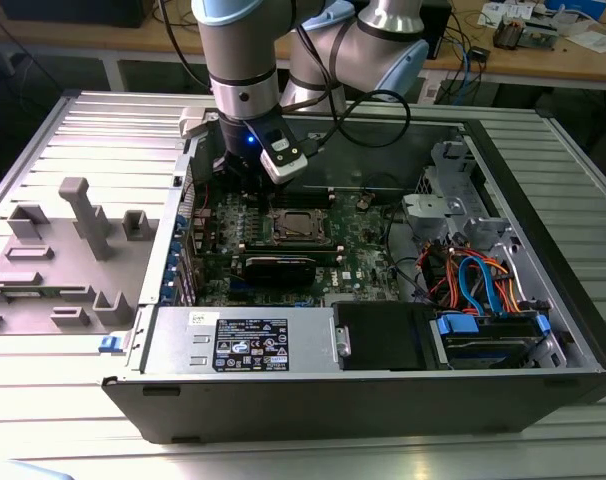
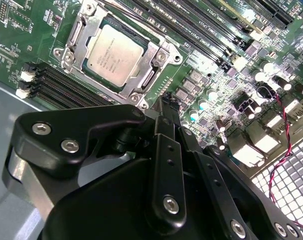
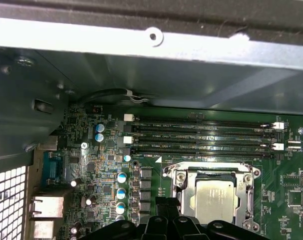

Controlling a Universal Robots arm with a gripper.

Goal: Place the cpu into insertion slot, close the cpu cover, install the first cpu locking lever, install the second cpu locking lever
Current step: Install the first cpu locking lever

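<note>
The cpu [image 2: 114, 55] [image 3: 215, 200] lies flat in the insertion slot [image 1: 301, 225], its silvery-grey top showing through the window of the cpu cover [image 2: 74, 35] [image 3: 182, 192], which lies down around it. A thin lever rod [image 3: 211, 165] runs along one edge of the socket. My gripper [image 2: 163, 106] [image 3: 163, 204] [image 1: 241, 172] hangs above the green board beside the socket, toward the exterior view's left of it. It is shut with nothing between its fingertips and touches neither the cover nor the cpu.
Long black memory slots [image 3: 201, 135] run beside the socket, and a long black card [image 1: 278, 266] stands in front of it. The case wall [image 3: 141, 45] rises close behind the board. Cables and a drive cage [image 1: 483, 290] fill the exterior view's right; a grey fixture [image 1: 83, 220] lies outside the case.
</note>
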